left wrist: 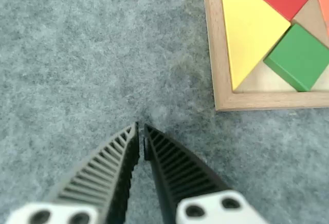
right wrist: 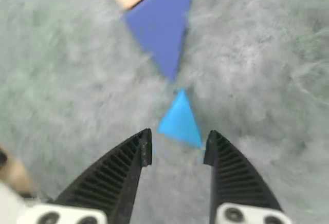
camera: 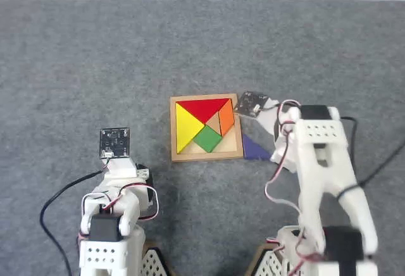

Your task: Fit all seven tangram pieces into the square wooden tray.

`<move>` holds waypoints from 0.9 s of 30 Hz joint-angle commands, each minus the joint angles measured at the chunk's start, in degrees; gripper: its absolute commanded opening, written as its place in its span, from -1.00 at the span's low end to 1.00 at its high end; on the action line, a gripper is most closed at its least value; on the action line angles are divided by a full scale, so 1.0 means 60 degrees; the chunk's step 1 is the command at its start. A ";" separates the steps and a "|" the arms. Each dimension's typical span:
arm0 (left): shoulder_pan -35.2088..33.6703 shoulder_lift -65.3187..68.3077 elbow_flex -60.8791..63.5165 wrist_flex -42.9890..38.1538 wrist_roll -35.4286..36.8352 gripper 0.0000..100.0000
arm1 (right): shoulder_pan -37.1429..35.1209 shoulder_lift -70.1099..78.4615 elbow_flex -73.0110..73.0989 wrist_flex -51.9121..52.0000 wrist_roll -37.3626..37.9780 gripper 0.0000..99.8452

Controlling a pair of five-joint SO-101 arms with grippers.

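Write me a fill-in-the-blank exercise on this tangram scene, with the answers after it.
1. The square piece in the wooden tray is coloured ____.
2. The left gripper hovers over the grey mat with its jaws ____.
3. The right gripper stands ____, the light blue triangle partly between its jaws.
4. The dark blue triangle lies on the mat, not inside the wooden ____.

Missing words: green; shut; open; tray.

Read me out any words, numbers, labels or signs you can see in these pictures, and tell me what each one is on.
No text can be read.
The wooden tray and the tangram pieces are plain.
The left arm's circuit board and the right arm's circuit board: any print is too small to read.
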 commanded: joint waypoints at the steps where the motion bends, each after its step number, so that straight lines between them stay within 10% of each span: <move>1: -0.0059 -0.0190 -0.0125 0.0015 -0.0103 -0.97 | 0.0476 -0.1575 0.0278 0.0564 0.1626 -0.61; 27: -0.0059 -0.0190 -0.0125 0.0015 -0.0103 -0.97 | 0.0857 0.2132 0.1289 -0.2952 0.2125 -0.65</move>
